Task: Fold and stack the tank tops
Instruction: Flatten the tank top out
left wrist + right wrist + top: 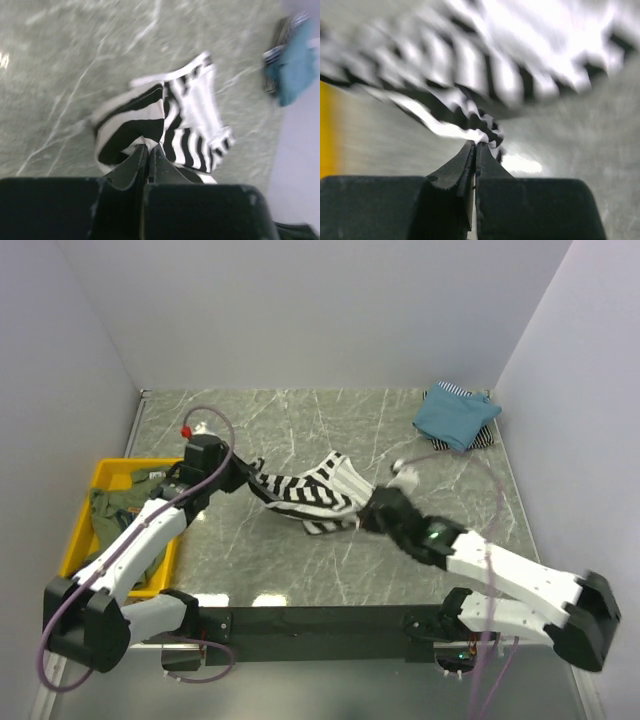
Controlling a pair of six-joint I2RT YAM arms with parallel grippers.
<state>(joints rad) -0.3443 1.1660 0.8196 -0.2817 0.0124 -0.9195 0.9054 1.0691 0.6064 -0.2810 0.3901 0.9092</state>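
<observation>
A black-and-white striped tank top (312, 492) hangs rumpled between my grippers over the middle of the table. My left gripper (250, 480) is shut on its left edge; in the left wrist view the cloth (150, 120) is pinched at the tips of the left gripper (148, 146). My right gripper (362, 518) is shut on the top's near right edge, and the right wrist view shows a fold of the striped cloth (485, 131) caught at the tips of the right gripper (475, 144). A teal-blue tank top (455, 418) lies folded at the back right on a pinstriped one (448, 391).
A yellow plastic bin (105, 476) stands at the left with an olive-green top (125, 505) in it. Grey walls close the table at the back and sides. The arm bases and a black bar (310, 620) run along the near edge.
</observation>
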